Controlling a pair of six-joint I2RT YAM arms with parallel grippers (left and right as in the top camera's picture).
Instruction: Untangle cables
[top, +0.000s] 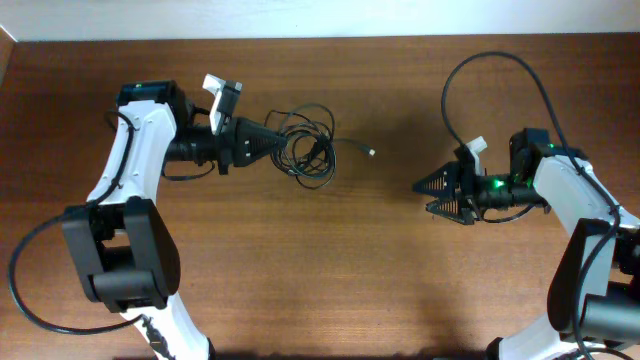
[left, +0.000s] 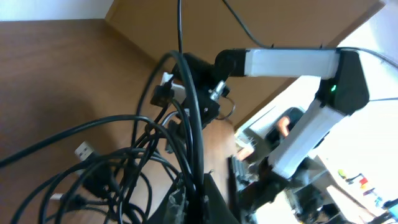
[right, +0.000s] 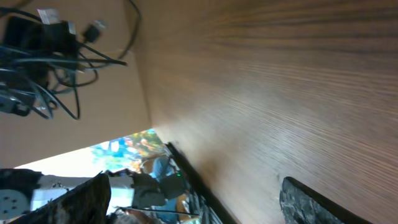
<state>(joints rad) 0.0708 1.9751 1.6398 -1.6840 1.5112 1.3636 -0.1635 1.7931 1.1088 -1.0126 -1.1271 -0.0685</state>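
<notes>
The cables hang as a loose black tangle above the wooden table, left of centre, and one thin end with a small plug trails to the right. My left gripper is shut on the tangle's left side. In the left wrist view several cords rise from between the closed jaws, and a silvery plug lies to the left. My right gripper stands open well to the right of the tangle, holding nothing. In the right wrist view its fingers are spread wide over bare wood, and the cables show far off at the top left.
The thick black cable wired to the right arm loops over the back right of the table. The table's far edge runs along the top. Bare wood separates the two grippers.
</notes>
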